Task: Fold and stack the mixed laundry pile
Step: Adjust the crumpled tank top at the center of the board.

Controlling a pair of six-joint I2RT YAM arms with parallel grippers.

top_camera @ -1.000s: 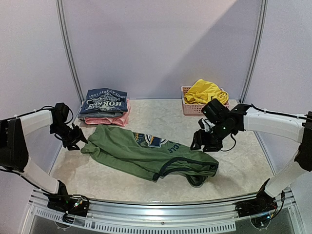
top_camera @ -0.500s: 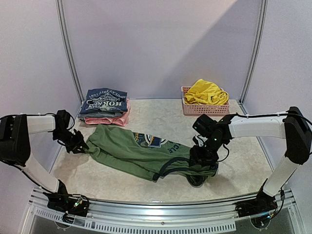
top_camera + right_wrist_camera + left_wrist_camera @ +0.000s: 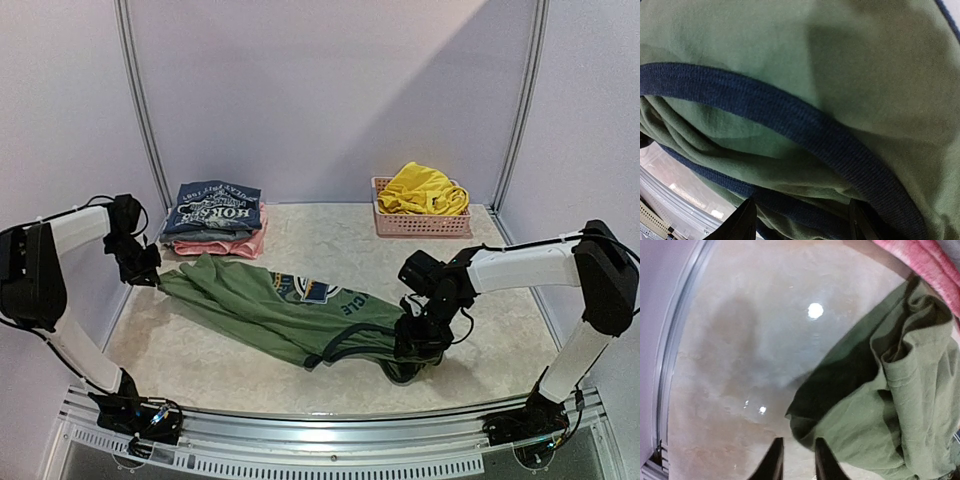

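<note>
The olive-green sleeveless shirt (image 3: 270, 315) lies spread across the middle of the table, logo up. My left gripper (image 3: 143, 272) is at its far left corner; in the left wrist view (image 3: 796, 460) the jaws stand narrow with the shirt's corner (image 3: 900, 405) free just beyond the tips and lifted a little. My right gripper (image 3: 412, 340) is pressed down on the shirt's right end; its jaws (image 3: 800, 220) stand open around folds of green cloth (image 3: 790, 50) and dark blue trim (image 3: 805, 125). The yellow shorts (image 3: 420, 188) lie heaped in the pink basket (image 3: 425, 225).
A folded stack (image 3: 212, 215), navy printed shirt over a pink garment, sits at the back left close to the left gripper; its pink edge shows in the left wrist view (image 3: 920, 255). The enclosure's walls and metal frame (image 3: 140, 110) bound the table.
My left gripper reached the shirt's left corner and drew it up and to the left. My right gripper came down from above the table onto the shirt's right end.
</note>
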